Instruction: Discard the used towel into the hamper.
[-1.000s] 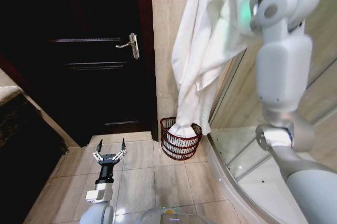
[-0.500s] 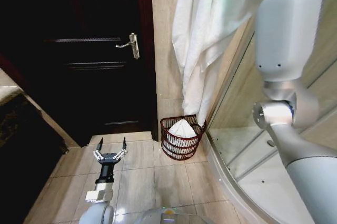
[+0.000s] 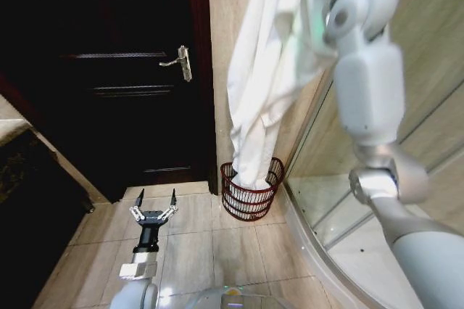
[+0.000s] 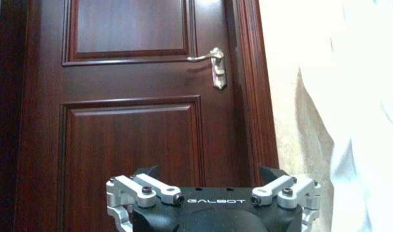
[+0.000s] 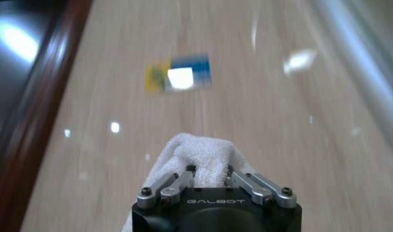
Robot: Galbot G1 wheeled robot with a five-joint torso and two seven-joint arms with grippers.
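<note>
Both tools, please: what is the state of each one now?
Left tool: open, empty, low above the floor tiles.
Right tool: closed on the white towel, which hangs down into the hamper.

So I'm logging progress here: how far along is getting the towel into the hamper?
Partly done. The right gripper is shut on the towel, held high, and the towel's lower end already hangs into the hamper by the door. In hand: holding it over the basket. Left: letting go, since most of the cloth is above the rim. The left gripper is open and low over the floor tiles.
</note>
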